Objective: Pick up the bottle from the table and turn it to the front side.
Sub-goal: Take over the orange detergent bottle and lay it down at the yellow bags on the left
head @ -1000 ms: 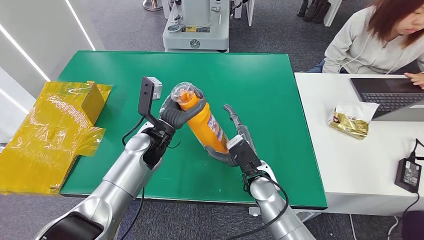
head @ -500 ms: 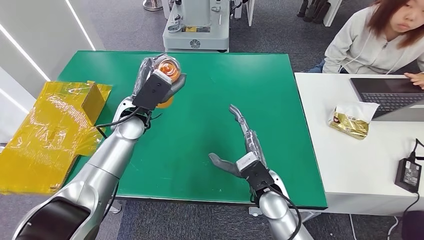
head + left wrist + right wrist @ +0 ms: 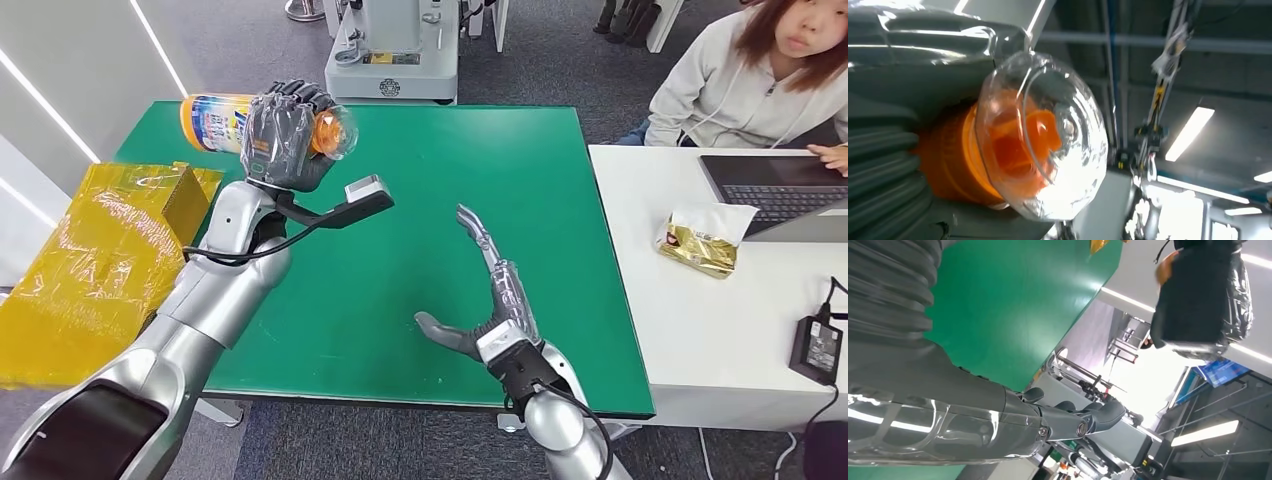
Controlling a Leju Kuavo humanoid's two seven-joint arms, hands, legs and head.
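Gripping the bottle point(image 3: 235, 122) sideways above the worktop's point(image 3: 560, 250) far left corner, the left hand point(image 3: 283, 135) shows its label; the right hand point(image 3: 492, 300) hovers flat, fingers spread, holding nothing.

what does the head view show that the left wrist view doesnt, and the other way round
Head view alone: the whole scene, with the green table, the right hand open above it, the yellow wrapping at the table's left end, the bottle's printed label, and a person at a laptop on the white desk. Left wrist view alone: a close look through the clear cap at the orange nozzle inside, with ceiling lights behind. Both: the orange bottle held in the left hand.
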